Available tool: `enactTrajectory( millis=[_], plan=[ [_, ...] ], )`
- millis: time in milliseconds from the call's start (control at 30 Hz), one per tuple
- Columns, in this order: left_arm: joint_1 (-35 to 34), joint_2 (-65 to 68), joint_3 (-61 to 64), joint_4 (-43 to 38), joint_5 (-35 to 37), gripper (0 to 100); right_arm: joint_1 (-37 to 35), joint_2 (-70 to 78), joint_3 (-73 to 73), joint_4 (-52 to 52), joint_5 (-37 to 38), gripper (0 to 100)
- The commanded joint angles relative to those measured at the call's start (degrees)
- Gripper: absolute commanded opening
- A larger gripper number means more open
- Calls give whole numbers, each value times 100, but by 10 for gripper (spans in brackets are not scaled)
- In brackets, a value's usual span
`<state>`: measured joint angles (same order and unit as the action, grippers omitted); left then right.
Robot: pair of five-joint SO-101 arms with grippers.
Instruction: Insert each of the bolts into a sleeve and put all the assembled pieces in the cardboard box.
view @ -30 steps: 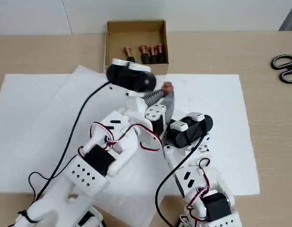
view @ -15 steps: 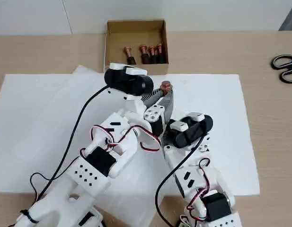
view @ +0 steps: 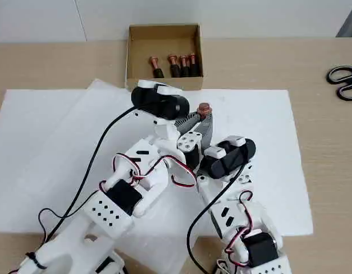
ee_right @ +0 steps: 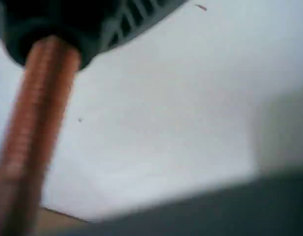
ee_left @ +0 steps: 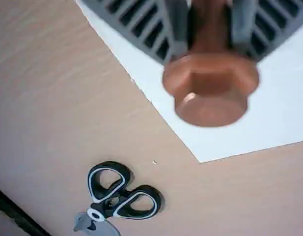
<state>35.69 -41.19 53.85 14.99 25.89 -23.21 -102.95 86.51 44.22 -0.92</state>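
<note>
The left pincer (ee_left: 208,29) is pinched on the bolt (ee_left: 208,93) just under its hex head. The head stands clear of the grey fingers (ee_left: 176,27), above the paper (view: 261,142) in front of the box (view: 163,41). The right pincer (view: 206,128) meets it from the other side and looks pressed onto the dark sleeve (ee_right: 38,29), with the threaded shank running out of the sleeve's mouth. The joining step appears to be in hand, with the shank already entered.

To do it well, keep shank and sleeve on one line. Any tilt between the arms would probably bind the thread or lever the bolt out of the grip. Push straight along the axis until the head seats, with only one arm moving. Release just one pincer once the piece is whole, so it never hangs free. Four finished pieces (view: 176,65) lie in the box, so this one should go into the free space beside them. The scissors (view: 344,80) lie well apart on the worktop.
</note>
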Motion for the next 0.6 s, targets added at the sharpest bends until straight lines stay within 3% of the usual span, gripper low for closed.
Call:
enactTrajectory(
  millis=[0,233,567],
  plan=[
    [18,-185,40,-132,18,7,4,-92,-62,-101,-62,4],
    [18,-193,66,-105,18,7,13,-92,-62,-101,-62,4],
    [35,-211,-488,1723,18,7,22,-92,-62,-101,-62,4]
  ],
)
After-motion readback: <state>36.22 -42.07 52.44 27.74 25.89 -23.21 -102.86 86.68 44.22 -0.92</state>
